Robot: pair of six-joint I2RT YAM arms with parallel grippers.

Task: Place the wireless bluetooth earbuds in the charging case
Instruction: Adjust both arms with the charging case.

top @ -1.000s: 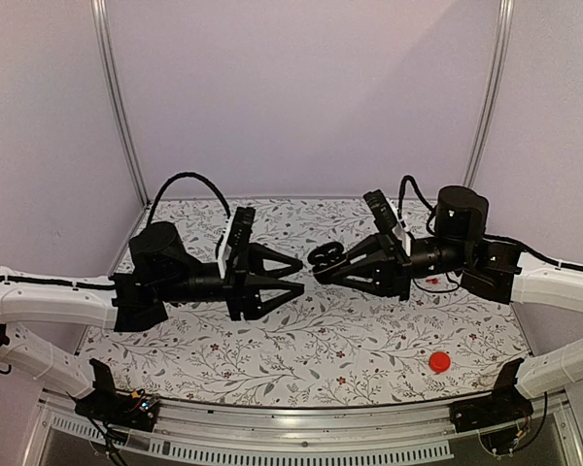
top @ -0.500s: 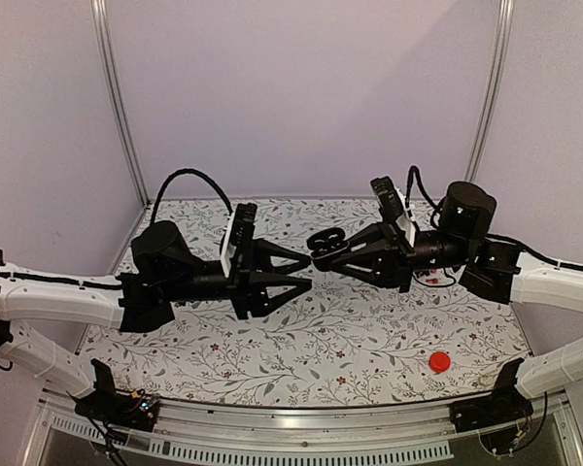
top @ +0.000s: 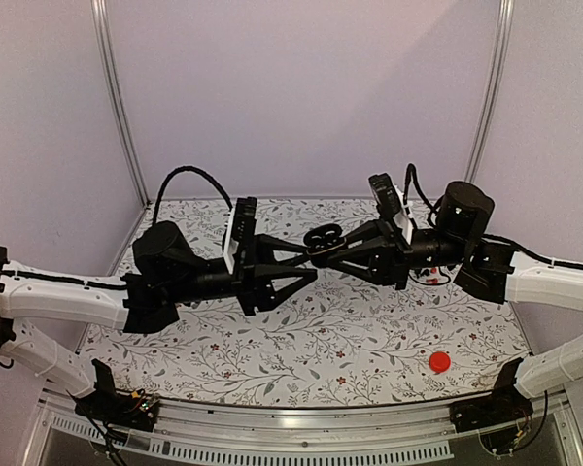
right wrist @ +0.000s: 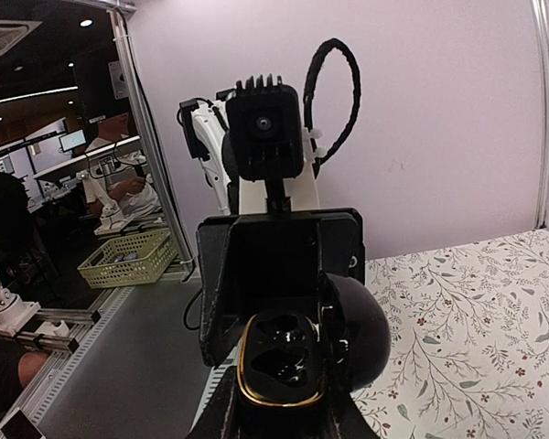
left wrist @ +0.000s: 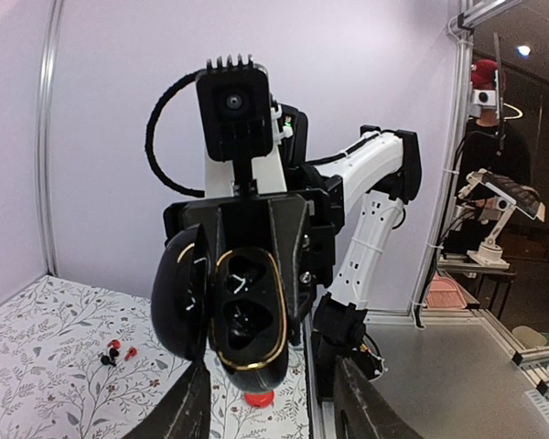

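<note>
two black and white robot arms reach toward each other above a table [top: 369, 330] with a floral print. the right gripper [right wrist: 284, 389] is pinching the charging case [left wrist: 247, 311], a small glossy black clamshell, and holds it in mid-air well above the table, near the middle. the case is hinged open. its two round halves sit side by side, one edged with a thin gold rim, and the hollows face up. the left gripper [left wrist: 274, 402] points straight at the case with its fingers spread apart and nothing between them. its tips are just beside the case, and it is not possible to tell whether they touch it. a flat red disc [top: 439, 362] lies on the table at the front right, well apart from both grippers.
</note>
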